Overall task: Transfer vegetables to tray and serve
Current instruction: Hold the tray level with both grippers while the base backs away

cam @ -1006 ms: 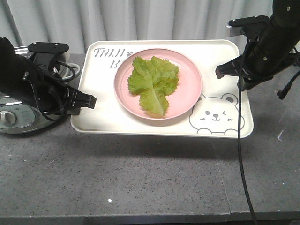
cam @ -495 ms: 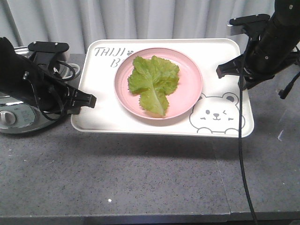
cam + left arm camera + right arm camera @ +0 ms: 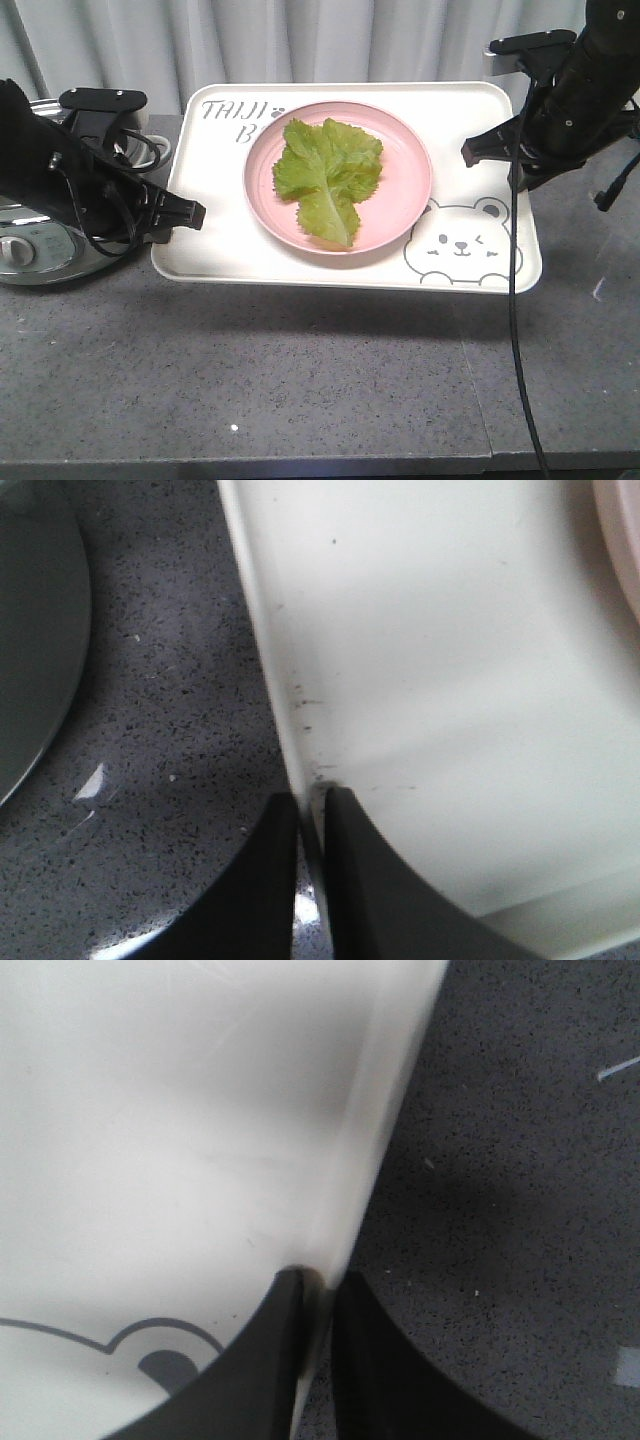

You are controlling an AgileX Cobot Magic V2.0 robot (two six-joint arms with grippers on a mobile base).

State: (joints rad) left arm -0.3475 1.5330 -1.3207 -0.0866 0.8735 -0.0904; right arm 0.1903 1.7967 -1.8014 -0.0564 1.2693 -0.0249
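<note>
A green crinkly lettuce leaf, the vegetables, lies on a round pink plate that sits on the cream tray with the bear drawing. The tray hangs above the grey counter, casting a shadow below it. My left gripper is shut on the tray's left rim. My right gripper is shut on the tray's right rim, close to the bear's ear.
A silver cooker pot stands at the left behind my left arm. A black cable hangs down from the right arm over the grey speckled counter. Pale curtains close off the back.
The tray, held by both grippers, has not moved; nor have plate and lettuce.
</note>
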